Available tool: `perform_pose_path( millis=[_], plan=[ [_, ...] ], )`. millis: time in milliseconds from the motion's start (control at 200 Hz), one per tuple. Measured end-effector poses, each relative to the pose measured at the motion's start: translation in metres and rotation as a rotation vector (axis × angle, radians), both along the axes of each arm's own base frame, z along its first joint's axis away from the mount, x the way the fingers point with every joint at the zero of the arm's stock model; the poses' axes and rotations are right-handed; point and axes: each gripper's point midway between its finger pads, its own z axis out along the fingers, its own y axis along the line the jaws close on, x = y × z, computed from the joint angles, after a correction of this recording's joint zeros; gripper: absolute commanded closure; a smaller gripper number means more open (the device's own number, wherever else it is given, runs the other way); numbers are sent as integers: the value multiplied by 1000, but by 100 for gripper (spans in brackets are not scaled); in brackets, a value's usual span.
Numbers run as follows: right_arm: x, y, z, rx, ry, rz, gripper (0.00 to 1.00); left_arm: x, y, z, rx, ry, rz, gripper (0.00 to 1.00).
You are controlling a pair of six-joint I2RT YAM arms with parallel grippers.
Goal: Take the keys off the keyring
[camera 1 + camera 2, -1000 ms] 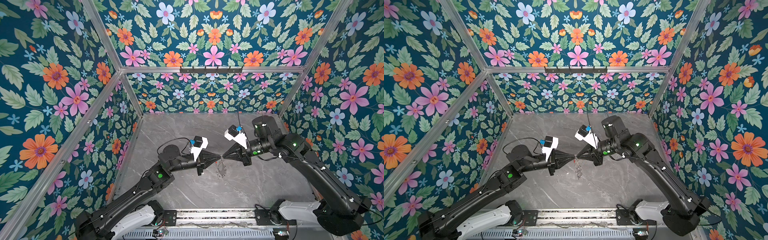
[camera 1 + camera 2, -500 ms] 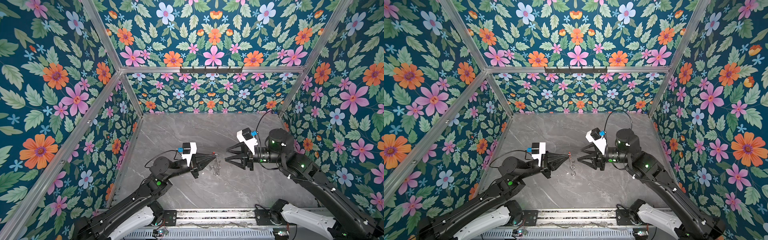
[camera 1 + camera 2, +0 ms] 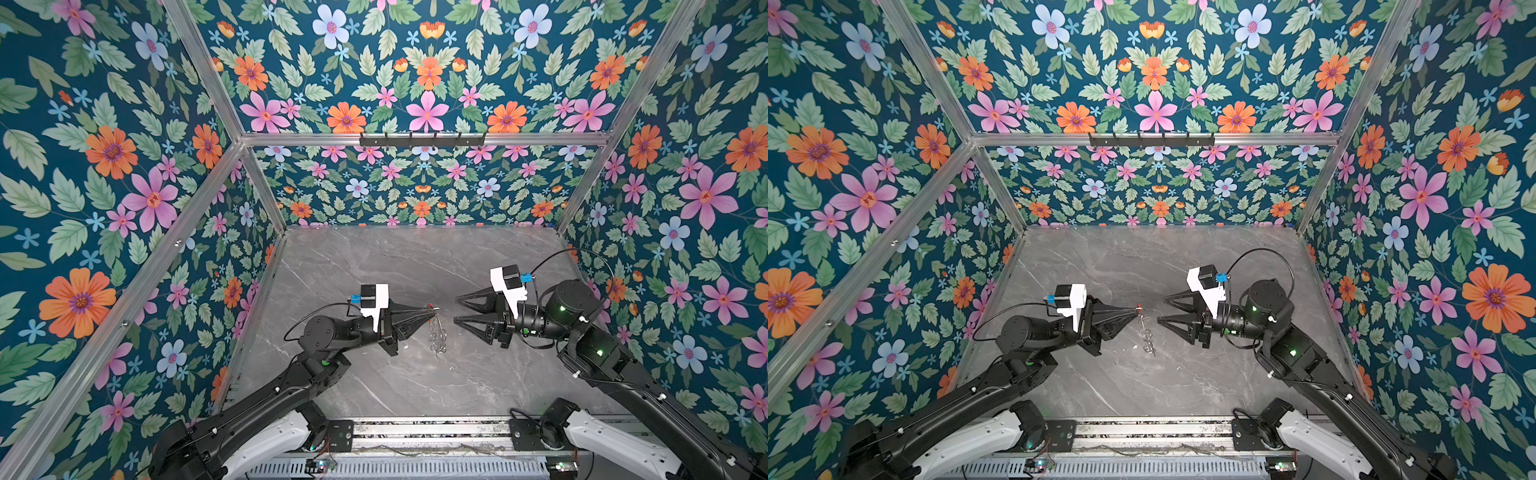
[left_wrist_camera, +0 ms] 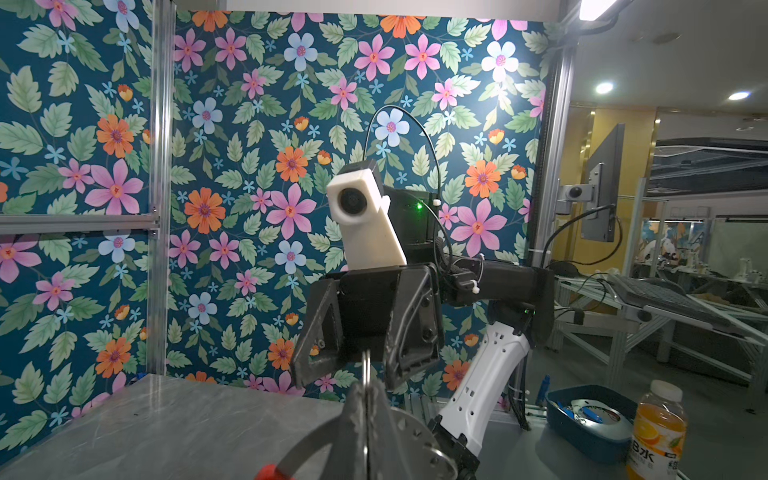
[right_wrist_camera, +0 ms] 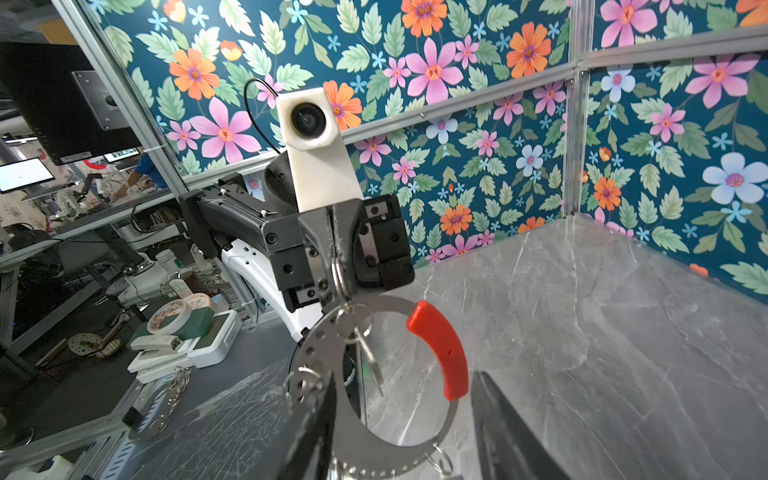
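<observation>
Right wrist view shows the left tool (image 5: 338,286) clamped shut on the rim of the keyring (image 5: 446,353); the hoop hangs below it over the grey surface (image 5: 602,332), with keys (image 5: 370,357) dangling from it; in both top views the right tool (image 3: 456,309) stands apart, jaws spread; a second ago it was closed at the hoop, tip to tip with the left tool.

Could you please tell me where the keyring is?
In both top views the keyring hangs from the shut left gripper over the table, beside the open right gripper.
</observation>
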Motion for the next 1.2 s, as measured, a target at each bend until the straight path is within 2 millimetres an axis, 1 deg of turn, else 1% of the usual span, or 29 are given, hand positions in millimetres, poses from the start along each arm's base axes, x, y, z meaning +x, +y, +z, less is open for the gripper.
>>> perform_pose_path(
  millis=[140, 270, 405, 520, 635, 740, 785, 945, 1100, 1200],
  plan=[
    [-2, 3, 1, 13, 5, 22, 47, -1, 0, 0, 1, 19, -15, 100],
    [-2, 4, -6, 5, 26, 25, 48, -1, 1, 1, 10, 43, -21, 100],
    [-4, 4, -15, 7, 43, 33, 48, -1, 1, -3, 31, 67, -18, 100],
    [-7, 8, -22, 16, 63, 68, 46, -1, 1, -7, 42, 78, -17, 100],
    [-15, 16, -30, 12, 86, 118, 46, -1, 0, -8, 48, 83, -18, 100],
    [-27, 22, -28, 17, 69, 163, 46, 0, -1, -10, 56, 89, -18, 100],
    [-29, 23, -28, 17, 54, 168, 46, 1, -1, -11, 59, 92, -19, 100],
    [-26, 21, -34, 15, 52, 135, 47, 0, -3, -11, 68, 93, -31, 100],
    [-25, 13, -30, 27, 10, 91, 51, -5, -5, -7, 88, 87, -62, 100],
    [-25, 8, -29, 35, -20, 59, 56, -8, -7, -8, 114, 83, -80, 100]
  ],
)
